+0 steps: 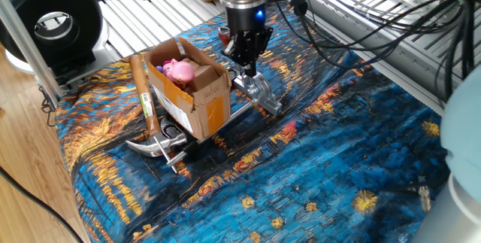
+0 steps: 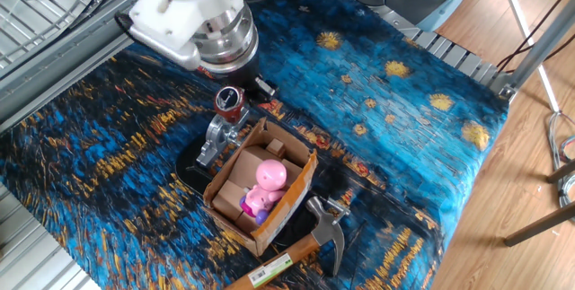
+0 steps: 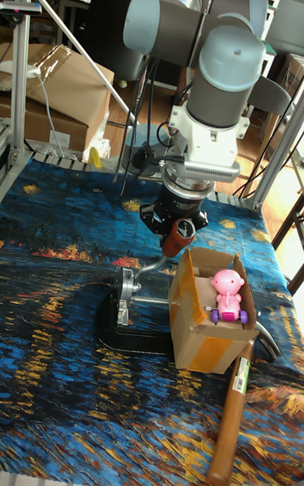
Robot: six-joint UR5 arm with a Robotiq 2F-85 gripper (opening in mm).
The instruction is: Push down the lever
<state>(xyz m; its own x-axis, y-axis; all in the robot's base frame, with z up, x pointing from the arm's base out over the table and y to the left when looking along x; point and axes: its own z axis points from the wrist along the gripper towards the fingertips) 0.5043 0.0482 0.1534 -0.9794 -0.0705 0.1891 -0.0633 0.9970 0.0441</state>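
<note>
1. Tall fixed view: nearest the camera, a wooden-handled hammer [image 3: 230, 418] is lying on the starry blue cloth [image 3: 59, 368] that is covering the desk, its handle running toward the lower edge.
2. Just behind the hammer, an open cardboard box [image 3: 203, 317] is standing upright, and a pink toy [image 3: 226, 294] is sitting inside it.
3. Left of the box, a small chrome fixture [image 3: 127, 296] is resting on a dark base plate, touching the box's side or nearly so.
4. The lever [image 3: 160, 262] is rising from that fixture as a curved silver arm, ending in a dark red knob [image 3: 177, 240] just behind the box's upper left corner.
5. The gripper [image 3: 179, 229] is hanging straight down just behind the knob; the jaws are hidden behind the knob here, so I cannot tell how wide they are standing or whether they are touching it.
6. In the other fixed view, the knob [image 2: 228, 101] is showing just in front of the wrist [image 2: 220, 43], at the box's far end.
7. Farthest back, the grey arm [image 3: 194, 39] is bending above the desk.
</note>
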